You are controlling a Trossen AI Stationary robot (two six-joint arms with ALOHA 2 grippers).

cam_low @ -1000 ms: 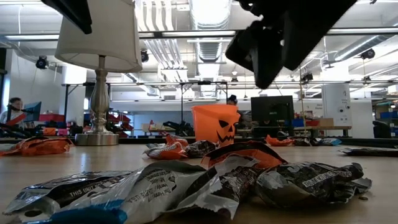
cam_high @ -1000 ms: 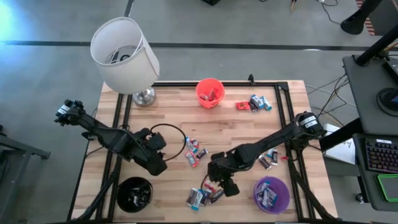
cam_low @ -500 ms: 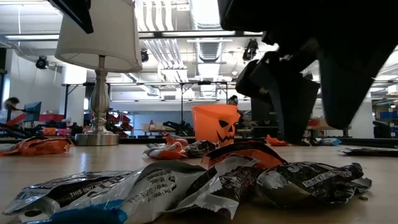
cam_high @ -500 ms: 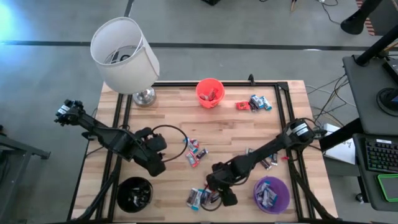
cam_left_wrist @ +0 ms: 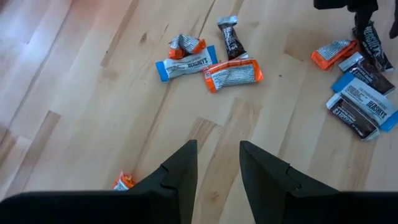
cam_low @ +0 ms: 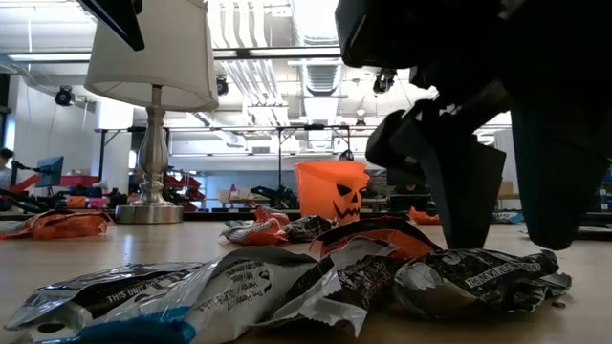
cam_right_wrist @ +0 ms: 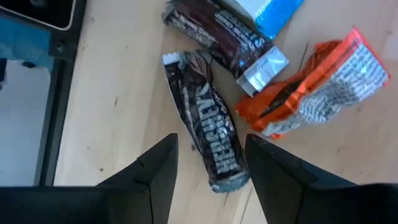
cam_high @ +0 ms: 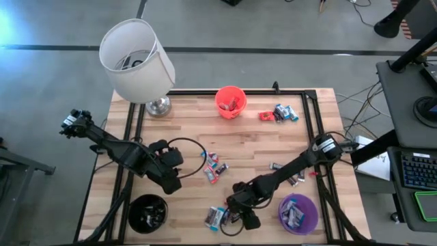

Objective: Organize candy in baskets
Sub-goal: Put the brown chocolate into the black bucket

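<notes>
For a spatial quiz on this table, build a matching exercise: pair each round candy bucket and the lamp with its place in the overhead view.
Things:
1. orange-red round bucket
2. purple round bucket
3. black round bucket
4. white-shaded metal lamp

Places:
a. far left corner
b. near right corner
c. far edge, middle
d. near left corner

Pairs: 1-c, 2-b, 3-d, 4-a

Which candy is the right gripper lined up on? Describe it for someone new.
Start at the purple basket on the table's near right. Just left of it lies a candy cluster under the open right gripper. The target is the dark brown bar beside an orange wrapper.
</notes>
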